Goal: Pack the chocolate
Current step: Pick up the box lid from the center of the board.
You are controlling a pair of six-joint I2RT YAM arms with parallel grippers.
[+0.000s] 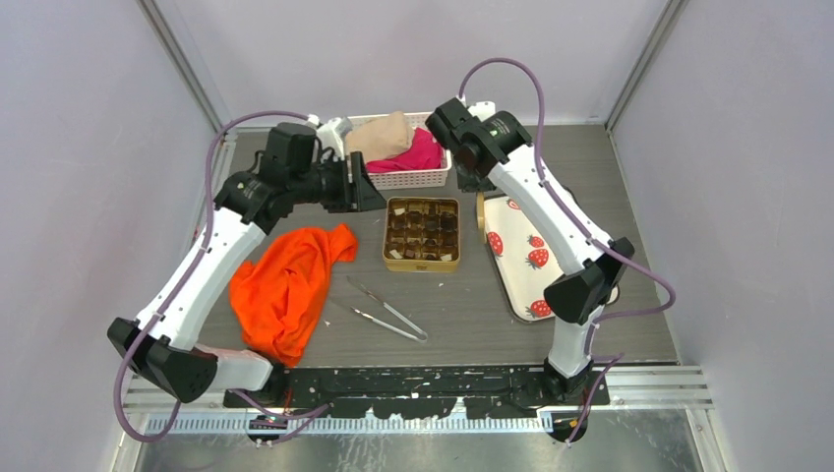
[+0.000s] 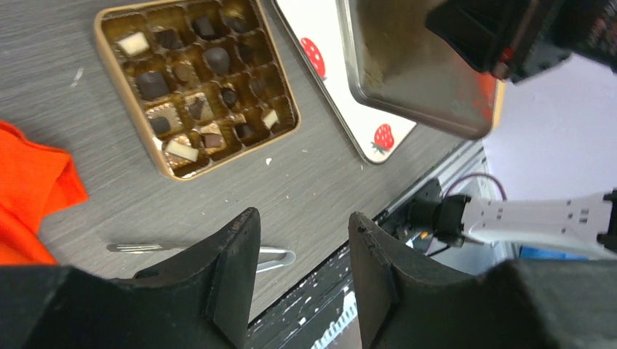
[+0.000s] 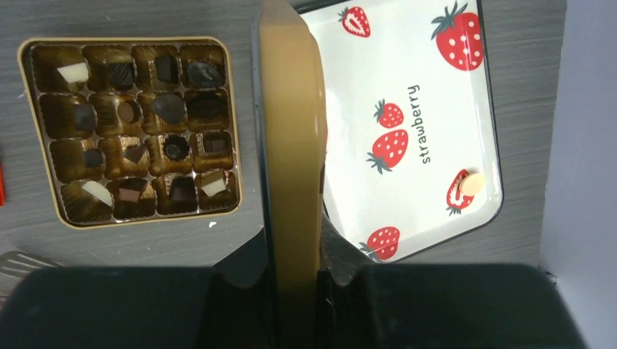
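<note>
Chocolate [image 3: 167, 107], dark pieces and a few cream ones, fills the compartments of the open gold tin [image 3: 138, 222] mid-table [image 1: 422, 267]. One round cream piece [image 3: 473, 182] lies on the strawberry tray [image 3: 364, 80]. My right gripper [image 3: 295, 247] is shut on the tin's gold lid [image 3: 291, 145], held edge-on above the gap between tin and tray. That lid [image 2: 407, 73] also shows in the left wrist view. My left gripper [image 2: 302, 225] is open and empty, hovering just left of the tin's far side [image 1: 366, 187].
Metal tweezers [image 1: 384, 313] lie in front of the tin. An orange cloth [image 1: 290, 285] is bunched at the left. A white basket [image 1: 413, 179] with beige and pink cloths stands behind the tin. The tray [image 1: 521, 265] lies at the right under the right arm.
</note>
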